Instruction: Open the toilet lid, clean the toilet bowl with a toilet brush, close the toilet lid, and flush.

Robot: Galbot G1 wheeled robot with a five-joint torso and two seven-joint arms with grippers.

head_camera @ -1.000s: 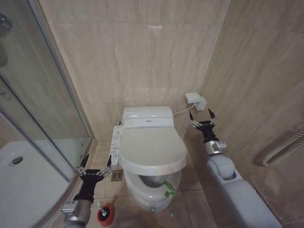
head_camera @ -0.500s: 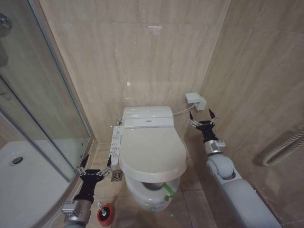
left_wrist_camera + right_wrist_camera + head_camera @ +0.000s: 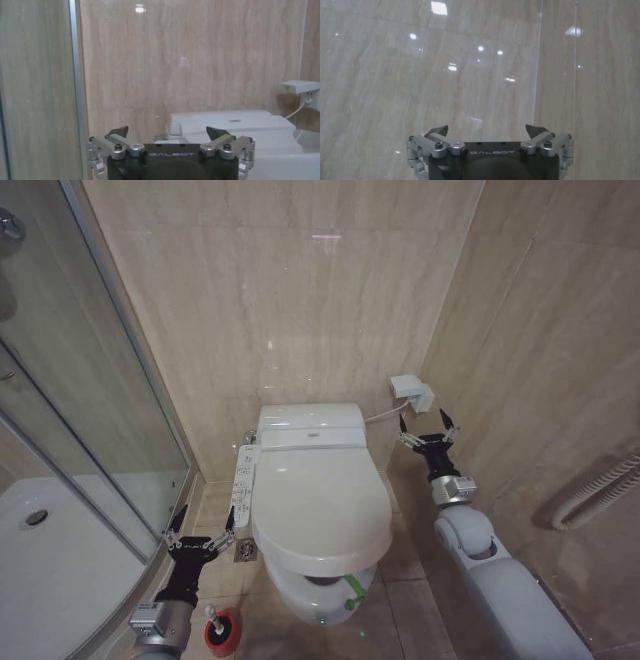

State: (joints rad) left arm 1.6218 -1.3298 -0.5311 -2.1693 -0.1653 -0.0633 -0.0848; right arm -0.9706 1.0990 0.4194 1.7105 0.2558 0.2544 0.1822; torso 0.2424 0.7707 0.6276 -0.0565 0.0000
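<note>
Beside the toilet bowl (image 3: 318, 598), whose toilet lid (image 3: 318, 505) lies nearly shut, both the left end effector (image 3: 200, 523) and right end effector (image 3: 426, 423) hover spread and empty, so flushing risks a missed button, I judge.

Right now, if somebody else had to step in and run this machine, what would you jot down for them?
Left gripper: open, holding nothing, low beside the toilet's button panel.
Right gripper: open, holding nothing, raised by the wall on the toilet's other side.
Toilet lid: nearly down, with a gap at the front where the toilet bowl shows; neither gripper touches it.
Toilet brush: standing in its red holder on the floor by the left arm.
Done: brush is put away, lid almost closed.
Left: confirm the lid is fully closed, then flush.
</note>
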